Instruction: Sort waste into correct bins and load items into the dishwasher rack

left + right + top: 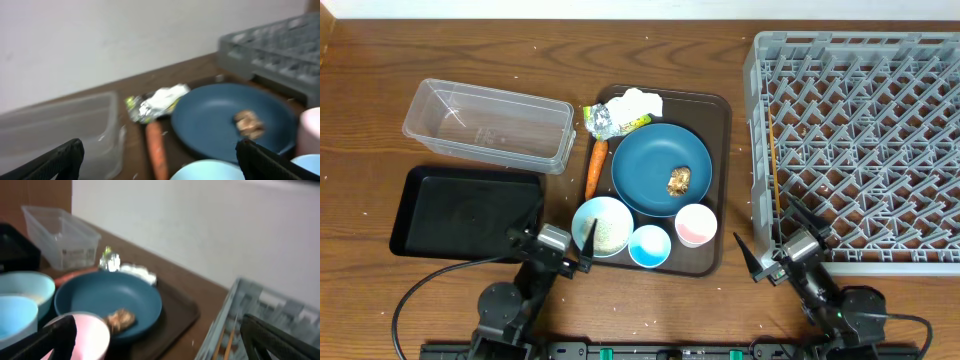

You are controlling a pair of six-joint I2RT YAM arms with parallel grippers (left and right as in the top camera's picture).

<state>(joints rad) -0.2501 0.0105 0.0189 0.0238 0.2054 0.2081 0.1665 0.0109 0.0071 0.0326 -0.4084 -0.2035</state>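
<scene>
Nearest: left pincer (552, 244) and right pincer (778, 247), both low at the near edge of the surface (380, 60). Fingers are spread apart and hold nothing. Probably a ready pose, each arm facing its own side of the work.

Just beyond, along the near edge of the brown serving tray (721, 150): light blue bowl (602, 226) with rice grains (608, 236) inside, blue cup (649, 246) and pink cup (696, 224), all upright. They sit close to both arms, so they look like easy first picks.

Mid tray: dark blue dish (645, 165) carrying the brown lump (680, 181), which should come off before the dish is racked. The carrot (595, 166) lies along the dish's left rim.

Far tray edge: foil wrapper (608, 122) and tissue (640, 101), touching.

Left of the serving tray: black tray (460, 212), then clear tub (490, 100) beyond it, both empty, on the left arm's side. Right: dishwasher rack (760, 120), no dishes in it, beside the right arm.
</scene>
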